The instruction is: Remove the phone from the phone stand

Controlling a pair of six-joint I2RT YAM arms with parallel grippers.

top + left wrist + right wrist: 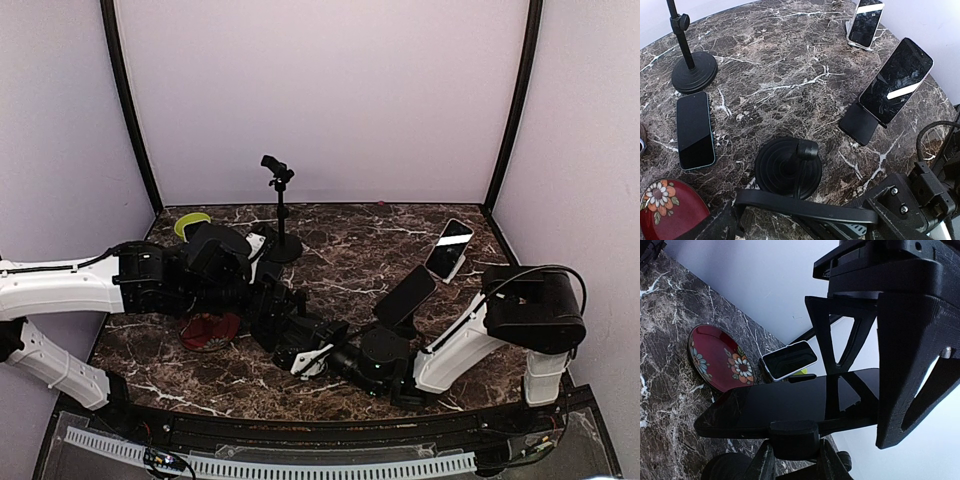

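The phone point(805, 210), dark and thin, sits level in the clamp of a black phone stand with a round ribbed base point(785, 167). In the left wrist view I see it edge-on from above. In the right wrist view its glossy screen point(785, 407) rests in the stand's clamp point(792, 437). My right gripper point(875, 390) is shut on the phone stand, just below its clamp. My left gripper point(800, 232) hangs over the stand with its jaws wide; one finger point(720, 226) stands by the phone's left end. Both grippers meet near the table's front middle point(305, 345).
A second black phone point(897, 80) leans on a stand at the right. A white-cased phone point(866, 22) stands behind it. Another phone point(695, 130) lies flat at the left. Nearby are a tall thin stand point(690, 70) and a red flowered plate point(667, 210).
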